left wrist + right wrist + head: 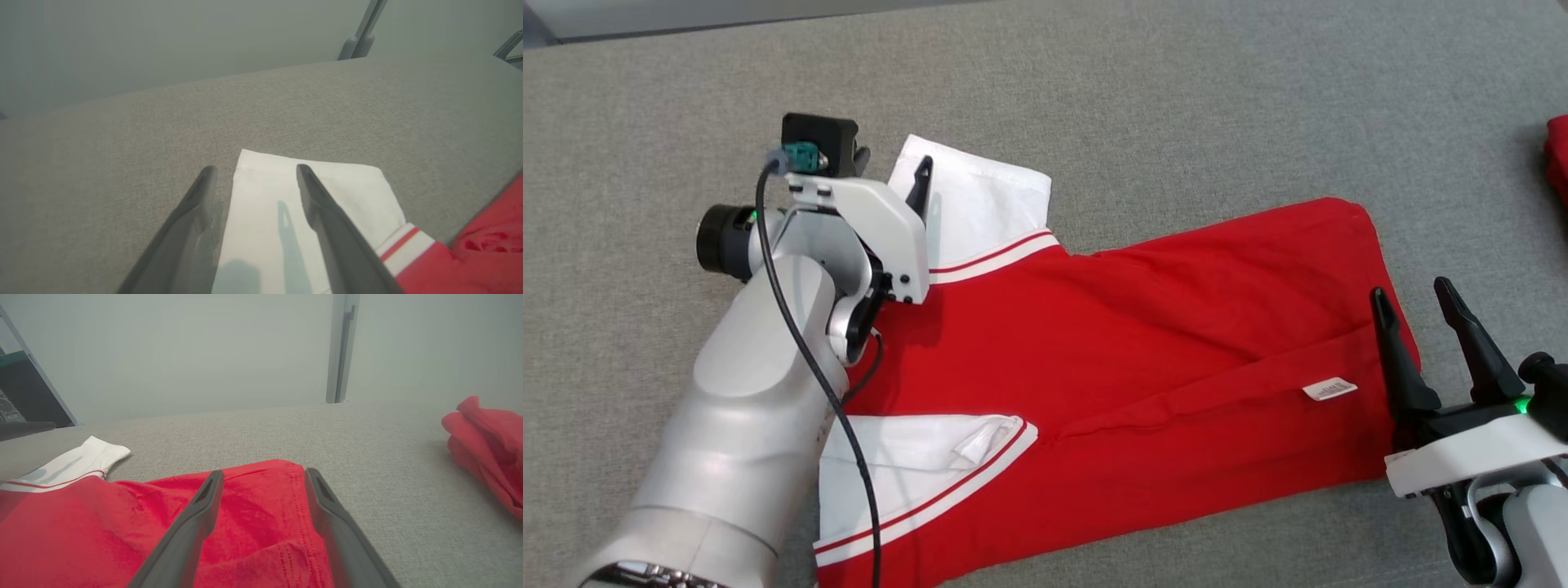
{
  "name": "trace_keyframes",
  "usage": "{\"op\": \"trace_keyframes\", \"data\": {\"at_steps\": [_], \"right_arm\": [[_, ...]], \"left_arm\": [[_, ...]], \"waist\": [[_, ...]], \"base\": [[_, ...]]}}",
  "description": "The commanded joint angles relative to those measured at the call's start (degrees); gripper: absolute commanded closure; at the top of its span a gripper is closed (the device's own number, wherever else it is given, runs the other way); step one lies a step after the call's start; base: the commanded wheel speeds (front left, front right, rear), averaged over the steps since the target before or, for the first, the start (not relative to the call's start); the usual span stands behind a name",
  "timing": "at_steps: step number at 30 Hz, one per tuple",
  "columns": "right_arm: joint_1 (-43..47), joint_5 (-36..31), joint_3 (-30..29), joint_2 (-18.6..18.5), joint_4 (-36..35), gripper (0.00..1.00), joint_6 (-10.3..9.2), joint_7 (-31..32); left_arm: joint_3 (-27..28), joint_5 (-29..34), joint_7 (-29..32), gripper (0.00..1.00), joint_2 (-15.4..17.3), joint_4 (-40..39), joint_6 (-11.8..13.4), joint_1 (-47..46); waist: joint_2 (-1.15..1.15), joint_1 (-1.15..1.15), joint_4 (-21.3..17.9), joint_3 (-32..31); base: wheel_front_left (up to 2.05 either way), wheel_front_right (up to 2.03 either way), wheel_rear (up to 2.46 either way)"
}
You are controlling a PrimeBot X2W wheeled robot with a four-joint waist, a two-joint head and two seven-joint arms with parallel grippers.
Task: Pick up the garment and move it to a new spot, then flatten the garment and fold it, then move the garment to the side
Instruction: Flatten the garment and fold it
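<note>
1. Grey table (1176, 98): open room far and left.
2. Mid-table, flat: red garment (1160, 327), white sleeves left, hem right.
3. Straddling the far sleeve's edge: left gripper (256, 169), fingers spread, empty.
4. Over the hem, near right: right gripper (1410, 290), fingers apart, empty.
5. Far right, well apart: bunched red cloth (486, 445), fuller from the right wrist, a sliver from the head.
6. Near the hem, from the head: small white tag (1330, 389).

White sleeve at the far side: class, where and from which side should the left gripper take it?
Probably its outer edge near the cuff, from above. The white sleeve lies flat on the grey surface, and the open left gripper straddles that edge: one finger over cloth, one beside it.
</note>
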Motion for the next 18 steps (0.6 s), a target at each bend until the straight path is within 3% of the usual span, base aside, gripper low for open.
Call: {"op": "trace_keyframes", "data": {"at_steps": [1, 18], "right_arm": [[-1.36, -0.36, 0.96, -0.72, -1.92, 0.00, -0.17, -0.78], [-4.55, -0.03, 2.41, -0.40, -2.19, 0.00, -0.17, -0.78]], "left_arm": [[0.64, 0.98, 0.50, 0.00, 1.52, 2.46, -0.30, -6.57], [-3.42, 4.39, 2.23, 0.00, 1.64, 19.26, -1.30, -19.43]], "waist": [[0.00, 0.00, -1.32, 2.78], [0.00, 0.00, -3.70, 7.21]], "base": [[0.00, 0.00, 0.00], [0.00, 0.00, 0.00]]}}
